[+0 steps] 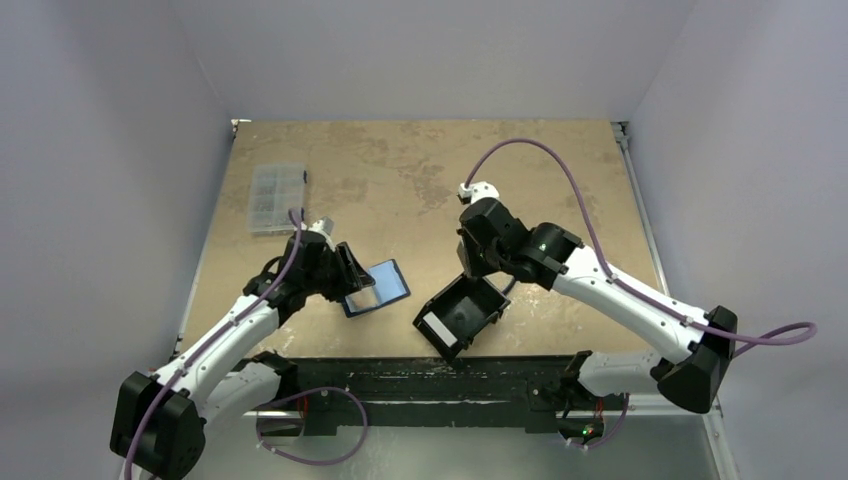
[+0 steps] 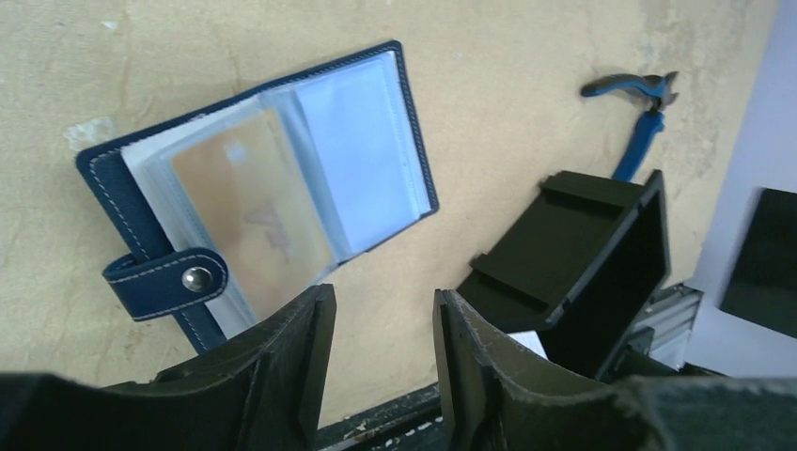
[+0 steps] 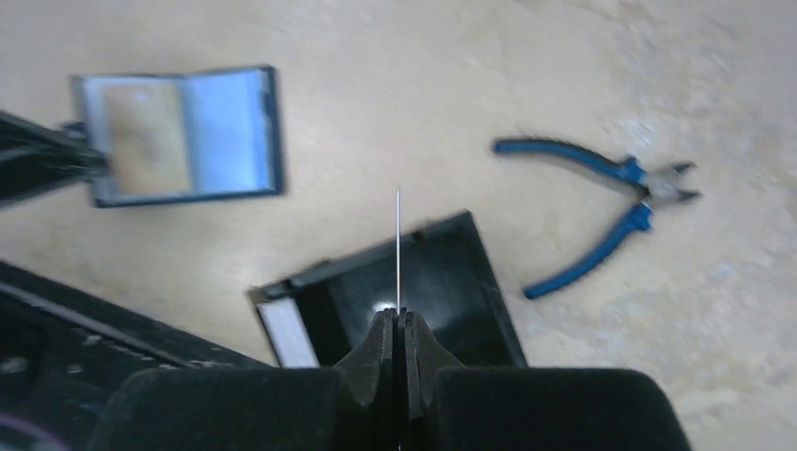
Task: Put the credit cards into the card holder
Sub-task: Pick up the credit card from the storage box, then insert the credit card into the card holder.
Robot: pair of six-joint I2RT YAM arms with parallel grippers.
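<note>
1 ea: card holder [image 2: 254, 178], blk tray [image 1: 478, 300], pliers [image 3: 642, 193], clear box [image 1: 275, 197].

White arms [image 1: 620, 295], black joints [image 1: 695, 365], purple cables [image 1: 540, 150]

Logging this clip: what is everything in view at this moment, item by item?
card holder: one, navy blue, lying open on the table, left of centre
sleeved card: one, tan, inside a clear sleeve of the card holder
credit card: one, black, seen edge-on, pinched above the black tray
black tray: one, black with a white label, between the arms near the front edge
pliers: one, blue handles, on the table to the right of the black tray
compartment box: one, clear, far left of the table
table: one, tan
left gripper: one, black, open and empty, at the card holder's edge
right gripper: one, black, shut on the credit card
</note>
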